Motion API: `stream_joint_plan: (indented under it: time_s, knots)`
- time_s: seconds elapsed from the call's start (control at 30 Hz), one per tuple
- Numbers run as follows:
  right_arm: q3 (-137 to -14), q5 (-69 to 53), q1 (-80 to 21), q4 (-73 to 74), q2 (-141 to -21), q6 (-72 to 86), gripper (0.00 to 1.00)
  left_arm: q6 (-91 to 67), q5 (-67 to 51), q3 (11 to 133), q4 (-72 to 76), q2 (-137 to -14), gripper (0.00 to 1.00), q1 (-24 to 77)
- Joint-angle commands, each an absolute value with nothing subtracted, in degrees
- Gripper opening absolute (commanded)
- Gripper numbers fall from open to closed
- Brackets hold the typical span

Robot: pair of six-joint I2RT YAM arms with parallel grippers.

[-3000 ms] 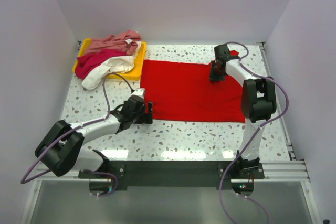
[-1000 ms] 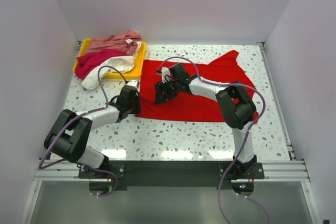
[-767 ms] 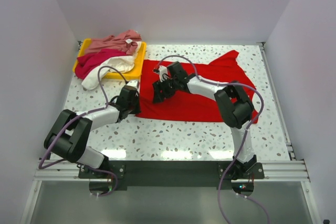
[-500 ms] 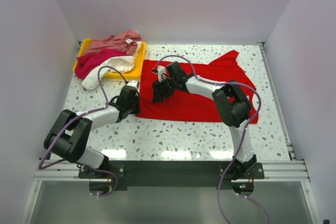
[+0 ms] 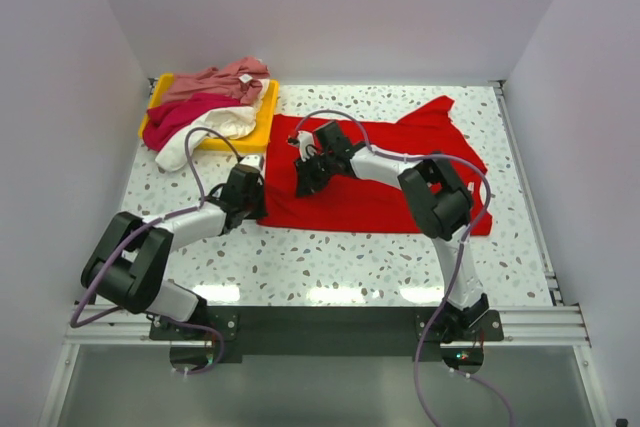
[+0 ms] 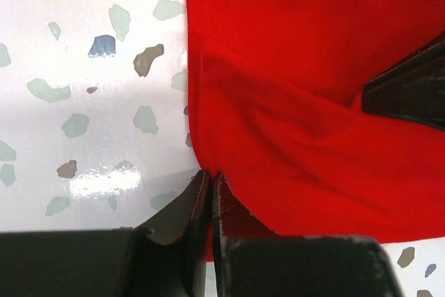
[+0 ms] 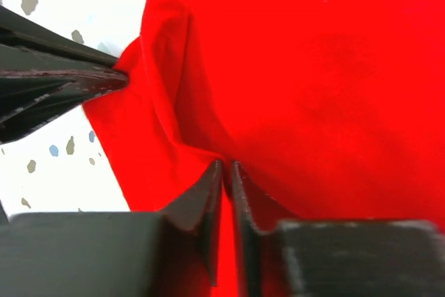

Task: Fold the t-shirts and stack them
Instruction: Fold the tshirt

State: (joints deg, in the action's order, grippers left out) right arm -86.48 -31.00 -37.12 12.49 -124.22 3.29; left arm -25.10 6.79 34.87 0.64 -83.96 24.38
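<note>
Lying on the table (image 5: 330, 252): bright red t-shirt (image 5: 390, 182), spread mostly flat across the middle, with its far right part rumpled toward the back edge.
Left gripper (image 6: 211, 180): fingers pressed together on the shirt's near left edge. The hem is pinched between the tips, right where red cloth meets the speckled tabletop.
Right gripper (image 7: 226, 168): fingers clenched on a raised fold of the same shirt, near the left gripper and a little further in from the left edge.
Cloth between the grippers: bunched into a soft ridge running from one pinch to the other.
Yellow tray (image 5: 264, 125): at the back left of the table, just beside the red shirt's far left corner.
Dusty pink t-shirt (image 5: 215, 80): crumpled on the far side of the tray.
Crimson-magenta t-shirt (image 5: 178, 117): bunched in front of the pink one, hanging over the tray's left edge.
Cream-white t-shirt (image 5: 205, 132): crumpled at the tray's near side, spilling onto the tabletop.
</note>
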Motion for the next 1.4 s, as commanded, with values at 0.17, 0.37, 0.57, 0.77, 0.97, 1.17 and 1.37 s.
stream_joint_plan:
  time_s: [0.17,0.37,0.57,0.77,0.97,1.17,1.37]
  knots:
    - [-89.1,-31.3,-37.4,13.2,-125.3,2.5,0.00,-26.6,8.9,34.1,-4.7,-82.3,0.01,24.0]
    - [-91.6,-28.5,-37.4,14.4,-126.0,3.3,0.00,-27.6,9.8,33.6,-7.2,-81.1,0.00,24.0]
    - [-94.0,-25.6,-37.4,16.7,-127.3,2.9,0.00,-28.6,11.4,33.0,-9.3,-79.5,0.00,24.0]
    - [-94.2,-25.5,-37.4,17.0,-126.8,3.2,0.00,-28.9,12.4,33.0,-10.5,-78.5,0.00,24.0]
    - [-91.4,-25.6,-37.4,17.3,-122.6,4.7,0.50,-29.4,16.0,36.9,-14.7,-76.6,0.50,24.0]
    - [-85.4,-17.3,-36.3,19.9,-112.3,8.1,0.68,-28.2,19.3,43.7,-18.9,-74.1,0.66,24.1]
    - [-72.2,-11.6,-28.1,18.9,-101.6,18.2,0.84,-28.2,18.4,47.5,-16.4,-76.9,0.66,28.8]
